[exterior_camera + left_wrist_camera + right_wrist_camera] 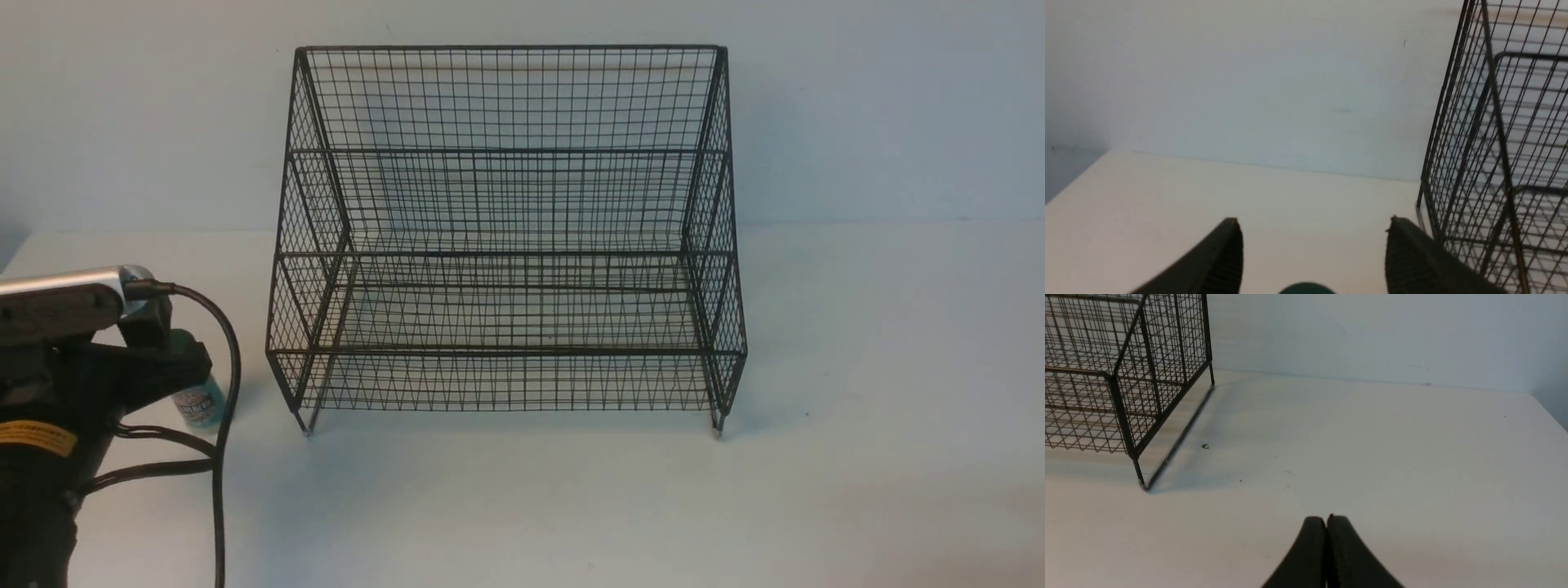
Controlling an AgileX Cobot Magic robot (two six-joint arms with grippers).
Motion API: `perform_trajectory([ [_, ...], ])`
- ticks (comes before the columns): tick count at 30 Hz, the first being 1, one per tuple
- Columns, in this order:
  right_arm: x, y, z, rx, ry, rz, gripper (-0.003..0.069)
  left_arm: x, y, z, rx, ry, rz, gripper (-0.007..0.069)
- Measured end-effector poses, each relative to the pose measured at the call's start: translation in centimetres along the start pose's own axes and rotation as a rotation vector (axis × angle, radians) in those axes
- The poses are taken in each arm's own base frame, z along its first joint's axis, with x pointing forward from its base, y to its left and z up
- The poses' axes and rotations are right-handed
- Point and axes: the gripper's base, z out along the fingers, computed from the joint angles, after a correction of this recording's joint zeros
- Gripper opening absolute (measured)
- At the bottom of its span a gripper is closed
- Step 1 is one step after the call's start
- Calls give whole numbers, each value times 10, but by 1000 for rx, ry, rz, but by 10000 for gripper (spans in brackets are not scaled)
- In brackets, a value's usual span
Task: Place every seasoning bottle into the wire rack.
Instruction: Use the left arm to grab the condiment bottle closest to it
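1. The left gripper [1312, 245] has its jaws spread wide, gripping nothing. The seasoning bottle's [198, 406] green cap sits between its fingers [1224, 261], clear of both.
2. The bottle stands upright on the table [857, 408], just left of the wire rack [506, 349] and outside it.
3. The arm's black cable [231, 359] hangs between bottle and rack.
4. The right gripper [1327, 522] is closed on nothing, over bare table.
5. Count: one bottle, one rack, two grippers.
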Motion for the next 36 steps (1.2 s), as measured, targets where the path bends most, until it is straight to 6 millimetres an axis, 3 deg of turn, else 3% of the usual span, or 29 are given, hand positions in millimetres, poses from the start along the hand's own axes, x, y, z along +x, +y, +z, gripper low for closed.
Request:
perform_trajectory([
  [10, 0, 0, 0, 0, 0, 0, -15, 37, 4, 18, -41, 68, -5, 503],
  [25, 0, 0, 0, 0, 0, 0, -15, 65, 4, 38, -61, 124, -58, 503],
  [28, 0, 0, 0, 0, 0, 0, -15, 65, 4, 39, -63, 124, -62, 485],
  [33, 0, 0, 0, 0, 0, 0, -15, 65, 6, 39, -77, 124, -66, 330],
  [36, 0, 0, 0, 0, 0, 0, -15, 65, 6, 39, -82, 123, -67, 334],
])
